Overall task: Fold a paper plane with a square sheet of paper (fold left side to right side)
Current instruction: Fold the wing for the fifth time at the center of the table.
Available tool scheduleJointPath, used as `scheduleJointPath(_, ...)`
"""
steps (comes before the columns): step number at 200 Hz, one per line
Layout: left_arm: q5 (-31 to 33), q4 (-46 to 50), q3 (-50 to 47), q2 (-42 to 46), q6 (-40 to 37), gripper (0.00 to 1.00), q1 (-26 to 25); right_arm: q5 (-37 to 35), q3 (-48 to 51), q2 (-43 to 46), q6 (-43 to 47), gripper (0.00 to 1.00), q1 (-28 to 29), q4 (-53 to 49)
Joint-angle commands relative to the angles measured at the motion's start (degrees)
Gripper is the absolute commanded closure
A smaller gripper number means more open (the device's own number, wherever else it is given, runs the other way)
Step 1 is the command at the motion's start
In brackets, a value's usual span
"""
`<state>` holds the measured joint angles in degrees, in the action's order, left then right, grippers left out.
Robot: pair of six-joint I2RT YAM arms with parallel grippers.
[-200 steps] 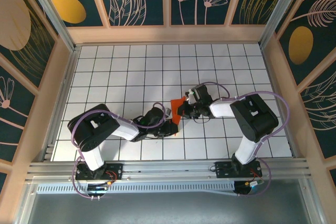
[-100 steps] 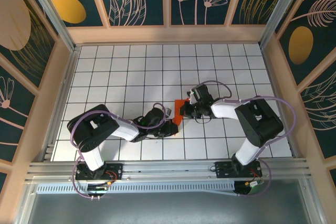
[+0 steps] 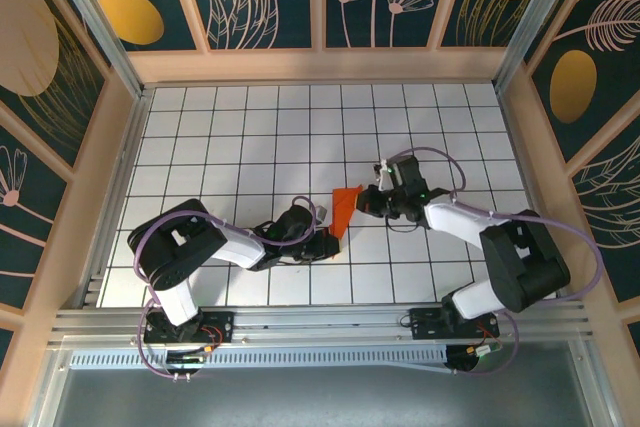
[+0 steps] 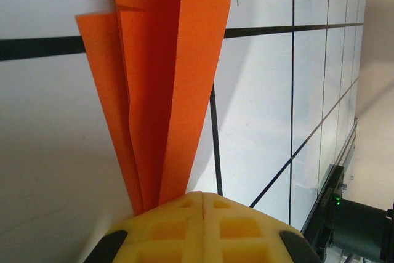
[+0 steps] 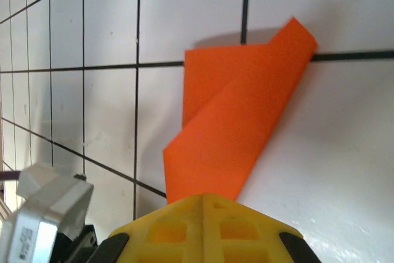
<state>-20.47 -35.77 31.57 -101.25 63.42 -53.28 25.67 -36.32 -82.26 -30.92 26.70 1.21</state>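
Paper (image 3: 345,209), bright orange and folded into a narrow creased shape, sits near the middle of the white gridded table (image 3: 220,137), held between my two arms.

From the overhead camera, I see the left gripper (image 3: 328,244) at the near, pointed end of the paper. The left arm lies low across the table behind it. The right gripper (image 3: 362,202) meets the paper's right edge further back, with its arm reaching in from the right.

Through the left wrist camera, the yellow fingers (image 4: 184,226) are pressed together with no gap between them. The paper's narrow end is pinched there, and its layers fan out away from the grip, showing several long creases.

Through the right wrist camera, the right gripper's yellow fingers (image 5: 184,226) are likewise closed tight on an edge of the paper. Beyond them the sheet curls over itself, and its far corner casts a shadow on the table along a black grid line.
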Motion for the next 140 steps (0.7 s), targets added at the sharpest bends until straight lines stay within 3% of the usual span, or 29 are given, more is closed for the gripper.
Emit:
scheduleJointPath(1, 2.6, 6.5, -0.4, -0.5, -1.7, 1.00, 0.0, 2.9, 3.1, 1.8, 0.8, 1.00, -0.1, 2.6)
scheduleJointPath(64, 2.6, 6.8, -0.1, -0.3, -1.8, 1.00, -0.1, 5.2, 5.0, -3.5, -3.1, 1.00, 4.2, 11.9)
scheduleJointPath(140, 2.4, 6.6, 0.2, -0.5, -1.9, 1.00, -0.2, 6.2, 2.0, -10.0, -4.1, 1.00, 6.9, 15.0)
